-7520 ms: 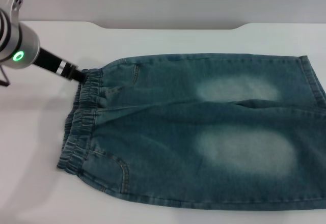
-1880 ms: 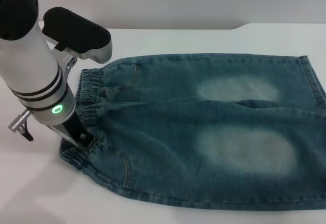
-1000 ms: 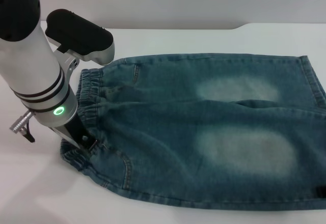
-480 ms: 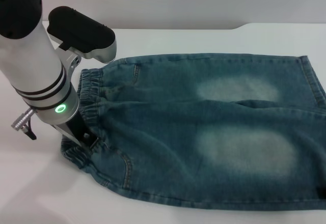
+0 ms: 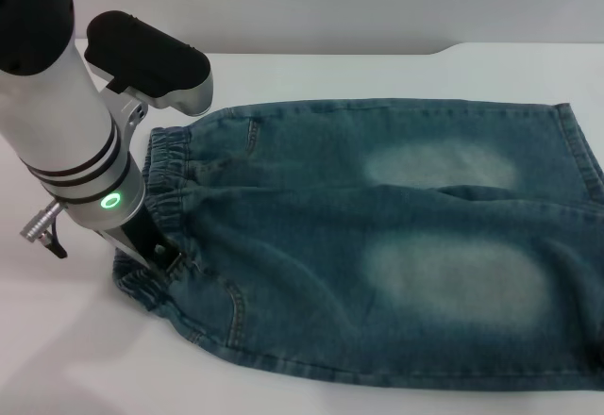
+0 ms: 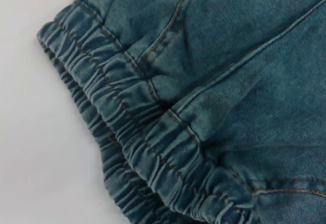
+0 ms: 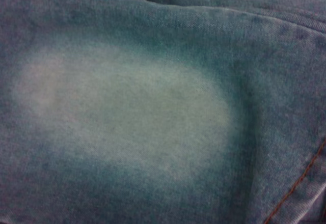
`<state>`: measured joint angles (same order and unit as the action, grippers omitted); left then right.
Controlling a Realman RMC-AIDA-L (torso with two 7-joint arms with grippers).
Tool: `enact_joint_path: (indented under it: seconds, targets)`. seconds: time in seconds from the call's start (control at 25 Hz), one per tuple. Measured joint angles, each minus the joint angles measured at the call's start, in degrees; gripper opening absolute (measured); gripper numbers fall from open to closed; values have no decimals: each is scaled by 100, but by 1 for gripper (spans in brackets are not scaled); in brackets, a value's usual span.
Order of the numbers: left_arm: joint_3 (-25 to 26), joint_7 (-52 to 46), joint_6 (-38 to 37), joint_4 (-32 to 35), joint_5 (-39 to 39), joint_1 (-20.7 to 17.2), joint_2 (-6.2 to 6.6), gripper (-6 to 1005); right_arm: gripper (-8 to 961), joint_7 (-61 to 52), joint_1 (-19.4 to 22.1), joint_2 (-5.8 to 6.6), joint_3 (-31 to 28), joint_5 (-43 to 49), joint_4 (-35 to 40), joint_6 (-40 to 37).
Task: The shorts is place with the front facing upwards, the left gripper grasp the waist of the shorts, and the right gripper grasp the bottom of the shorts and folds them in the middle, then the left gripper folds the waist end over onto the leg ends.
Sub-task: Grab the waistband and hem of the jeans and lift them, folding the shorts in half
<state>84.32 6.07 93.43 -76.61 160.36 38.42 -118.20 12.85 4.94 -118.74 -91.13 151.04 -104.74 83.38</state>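
The blue denim shorts lie flat on the white table, front up, with the elastic waist to the left and the leg ends to the right. My left gripper is down on the near corner of the waist, where the waistband is bunched. In the left wrist view the gathered waistband and a pocket seam fill the picture. The right wrist view shows only a faded patch of denim from close up. My right gripper shows only as a dark tip at the right edge of the head view.
The white table has bare surface to the left of the waist and behind the shorts. Its far edge has a recess. The left arm's silver body stands over the table's left side.
My left arm has come from the far corner of the waist to the near corner and has barely moved in the last second. A dark tip at the right edge is new.
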Motion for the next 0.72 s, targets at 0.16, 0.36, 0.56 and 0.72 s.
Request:
enact_joint_path:
  seconds: [0.16,0.36,0.56,0.72]
  targets:
    - [34,0,-42,-29,7,-44,0,67,32,26,3,0,-29,-148,-55,3]
    - [75,-17,-181,-241,20,-173,15,69,31,75,44,-9,-145,-192,-441,-97]
    - [305,-2,-462,-405,154,-349,24,70,34,165,85,-6,-345,-206,-1087,-372]
    - [493,2,-780,-559,167,-509,25,72,35,372,-1,-13,-831,-562,-1165,-559]
